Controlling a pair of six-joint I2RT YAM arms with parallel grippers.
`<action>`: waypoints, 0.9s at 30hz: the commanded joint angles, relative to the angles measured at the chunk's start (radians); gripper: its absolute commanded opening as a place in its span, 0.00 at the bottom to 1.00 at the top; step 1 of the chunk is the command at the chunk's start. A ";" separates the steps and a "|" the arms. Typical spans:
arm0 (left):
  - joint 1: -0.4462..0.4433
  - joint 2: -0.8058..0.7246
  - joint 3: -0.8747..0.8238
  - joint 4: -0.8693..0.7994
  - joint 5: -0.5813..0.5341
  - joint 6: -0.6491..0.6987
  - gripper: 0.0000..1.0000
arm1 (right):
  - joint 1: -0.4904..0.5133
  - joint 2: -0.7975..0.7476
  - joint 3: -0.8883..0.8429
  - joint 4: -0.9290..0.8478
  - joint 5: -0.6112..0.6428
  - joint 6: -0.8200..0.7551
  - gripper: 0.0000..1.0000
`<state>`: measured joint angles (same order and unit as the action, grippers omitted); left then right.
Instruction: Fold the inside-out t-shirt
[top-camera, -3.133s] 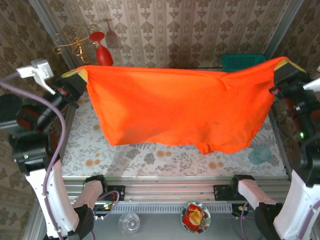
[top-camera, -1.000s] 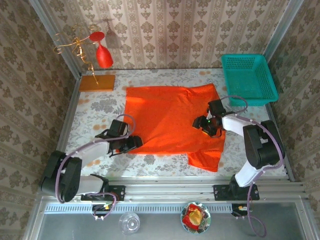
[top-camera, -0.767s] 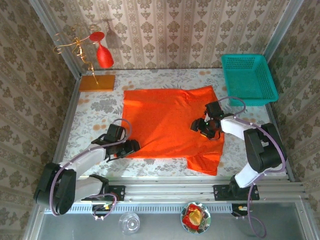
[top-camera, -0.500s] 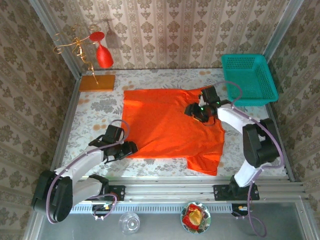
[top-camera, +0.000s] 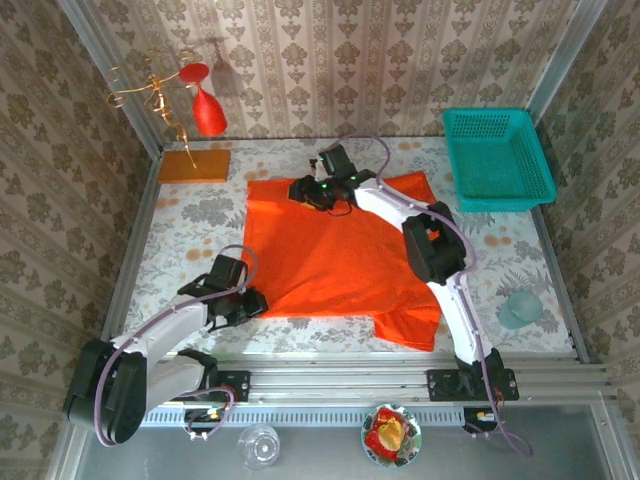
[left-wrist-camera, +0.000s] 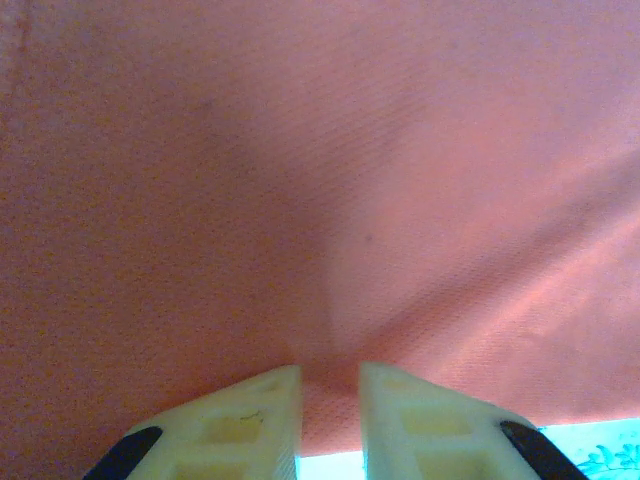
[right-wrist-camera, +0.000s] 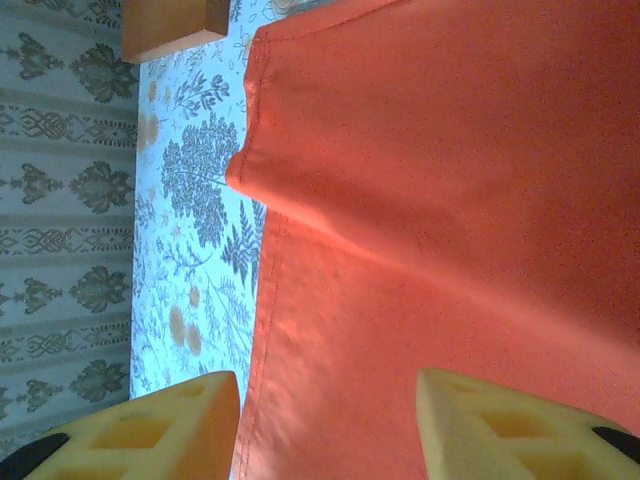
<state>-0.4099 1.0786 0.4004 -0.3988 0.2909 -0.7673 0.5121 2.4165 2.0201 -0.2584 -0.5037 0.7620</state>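
Bright orange-red cloth t-shirt (top-camera: 340, 250) lies spread flat mid-table on the floral-print tabletop (top-camera: 200, 215), with one sleeve at near right. My left gripper (top-camera: 252, 303) is at its near-left corner, jaws nearly together, holding none of the fabric. My right gripper (top-camera: 303, 190) reaches across over the shirt's far-left part, jaws wide apart, nothing between them. Flat orange-brown rectangular board (top-camera: 193, 164) sits off the far-left corner, apart.

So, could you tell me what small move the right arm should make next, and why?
Probably lower the right gripper and close on the t-shirt at its far-left edge. Its jaws stand open above the cloth, holding nothing, while the left gripper is at the near-left hem, so the far corner seems the missing grip.
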 joint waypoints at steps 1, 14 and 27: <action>0.006 0.001 -0.006 -0.016 0.008 -0.018 0.22 | -0.006 0.102 0.142 -0.062 0.011 0.051 0.51; 0.008 -0.036 -0.082 -0.072 0.004 -0.116 0.15 | -0.068 0.428 0.544 -0.159 0.191 0.130 0.48; 0.008 -0.217 -0.134 -0.131 0.009 -0.181 0.11 | -0.093 0.445 0.610 -0.097 0.109 0.136 0.47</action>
<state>-0.4042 0.8841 0.2829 -0.4156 0.2947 -0.9234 0.4362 2.8220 2.5843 -0.3626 -0.3664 0.8944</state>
